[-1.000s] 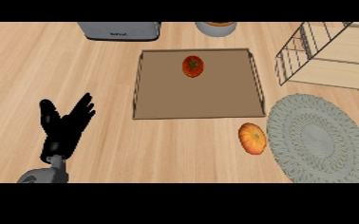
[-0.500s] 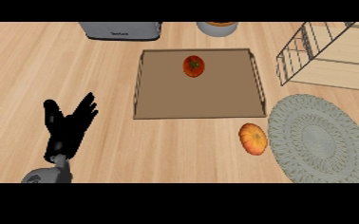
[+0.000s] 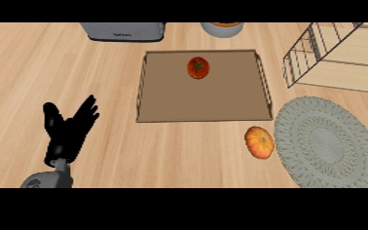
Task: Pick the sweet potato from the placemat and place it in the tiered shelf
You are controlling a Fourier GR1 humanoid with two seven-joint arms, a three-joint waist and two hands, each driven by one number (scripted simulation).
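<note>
An orange, ribbed sweet potato (image 3: 259, 142) lies on the wooden counter, just off the left edge of the round grey woven placemat (image 3: 325, 141). The wire tiered shelf (image 3: 325, 53) stands at the upper right. My left hand (image 3: 66, 134) rests at the lower left, open with fingers pointing up, far from the sweet potato. My right hand does not show.
A brown tray (image 3: 205, 102) with low rails sits in the middle, holding a red tomato (image 3: 197, 67) near its far side. A grey toaster (image 3: 123, 30) and a grey bowl (image 3: 222, 28) stand along the back edge.
My left hand has shifted slightly to the right. Nothing else has moved.
</note>
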